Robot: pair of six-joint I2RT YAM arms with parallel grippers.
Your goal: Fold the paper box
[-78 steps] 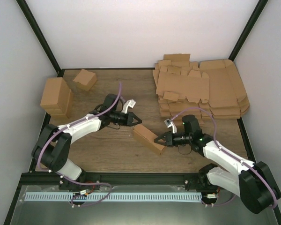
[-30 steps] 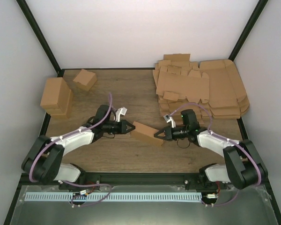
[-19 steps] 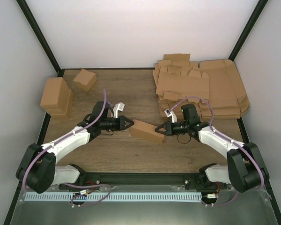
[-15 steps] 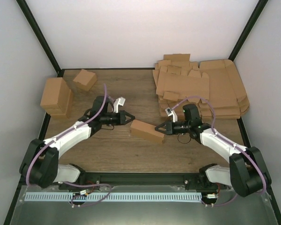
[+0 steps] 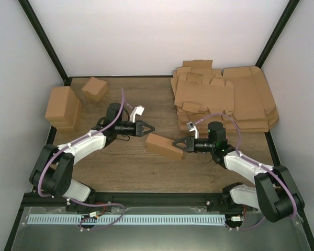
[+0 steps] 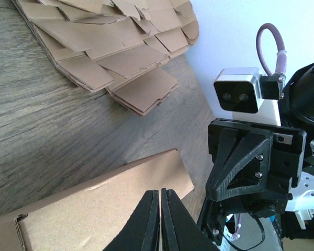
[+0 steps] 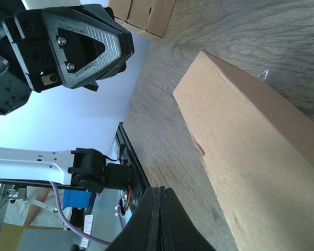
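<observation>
The paper box (image 5: 164,146) lies folded into a small oblong brown box in the middle of the table, and shows in the left wrist view (image 6: 89,209) and the right wrist view (image 7: 251,151). My left gripper (image 5: 152,129) is shut and empty, its tip just beyond the box's far left corner, above the box top (image 6: 160,191). My right gripper (image 5: 174,143) is also shut and empty, its tip at the box's right end. Beside the box its fingers sit well above the wood (image 7: 158,189). Whether either tip touches the cardboard I cannot tell.
A stack of flat die-cut cardboard sheets (image 5: 225,99) fills the back right corner (image 6: 104,47). At the back left stand a tall folded box (image 5: 63,107) and a small cube-like box (image 5: 94,88). A black frame rail (image 5: 157,197) runs along the near edge.
My left gripper has drawn away from the box's left end, toward the back of the table. The right gripper stays at the right end, and the box has turned, its right end swinging toward the back.
</observation>
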